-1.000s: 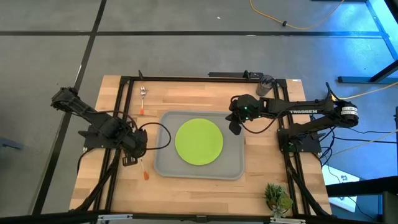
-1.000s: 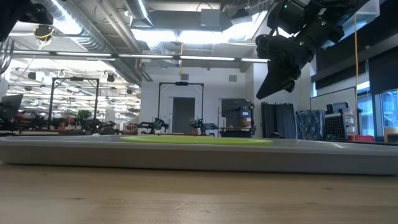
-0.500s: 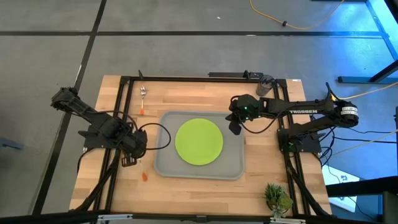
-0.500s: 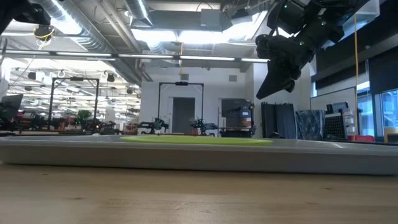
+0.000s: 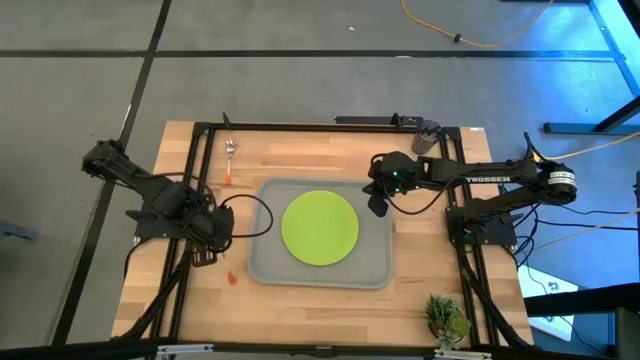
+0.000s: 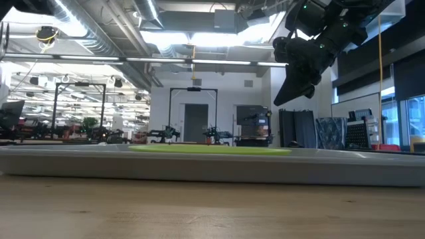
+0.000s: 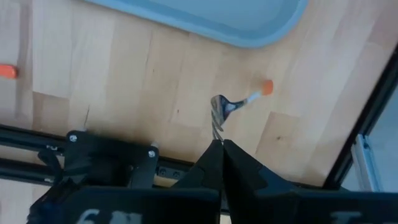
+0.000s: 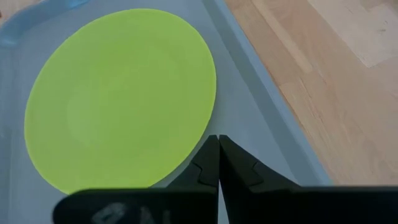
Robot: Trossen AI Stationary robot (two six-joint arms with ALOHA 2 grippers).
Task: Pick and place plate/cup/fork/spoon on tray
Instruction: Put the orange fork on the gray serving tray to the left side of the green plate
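My left tool (image 7: 219,144) is pinching the fork (image 7: 231,108) by its tines, clear of the worktop (image 7: 124,81), for carrying to the tray (image 5: 262,260); my right tool (image 8: 217,148), pressed together, is waiting above the plate (image 8: 118,93)

One readable marking: "TROSSEN" in white capitals along the dark forearm link of the right arm (image 5: 487,180), seen in the high view, running lengthwise between the gripper end and the base. No other lettering, number or sign can be read on the table, tray, tableware or left arm, nor in the room behind in the low view.
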